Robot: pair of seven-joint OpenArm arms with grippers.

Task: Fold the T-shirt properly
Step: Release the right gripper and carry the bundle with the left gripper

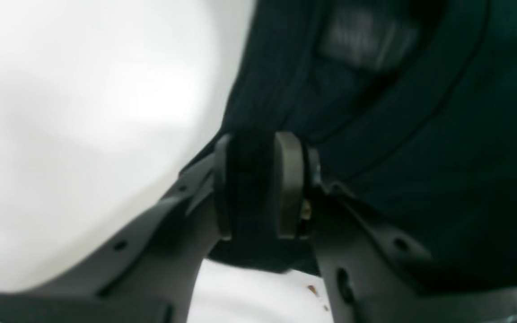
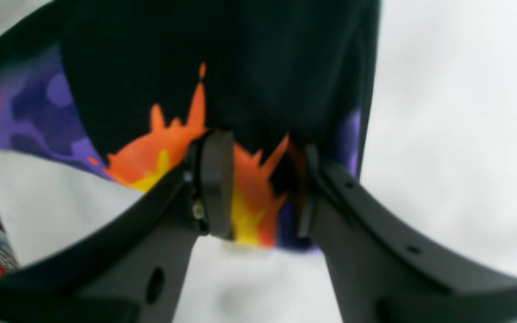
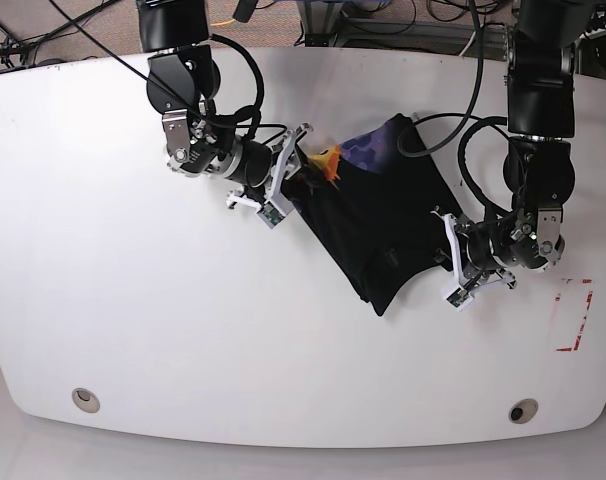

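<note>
The black T-shirt [image 3: 383,215] lies bunched in the middle of the white table [image 3: 133,300], lifted at two ends. Its orange-yellow print and purple patch [image 3: 358,150] show at the upper left end. There my right gripper [image 3: 301,165] is shut on the printed edge; in the right wrist view the orange cloth [image 2: 254,197] sits pinched between the right gripper's [image 2: 260,188] pads. My left gripper [image 3: 441,255] holds the shirt's lower right edge. In the left wrist view plain black cloth [image 1: 420,157] is clamped in the left gripper [image 1: 254,184], with a blurred pale label [image 1: 366,36] above.
A red outlined rectangle [image 3: 573,315] is marked near the table's right edge. Two round holes [image 3: 83,399] [image 3: 523,411] sit near the front edge. Cables [image 3: 383,15] run behind the far edge.
</note>
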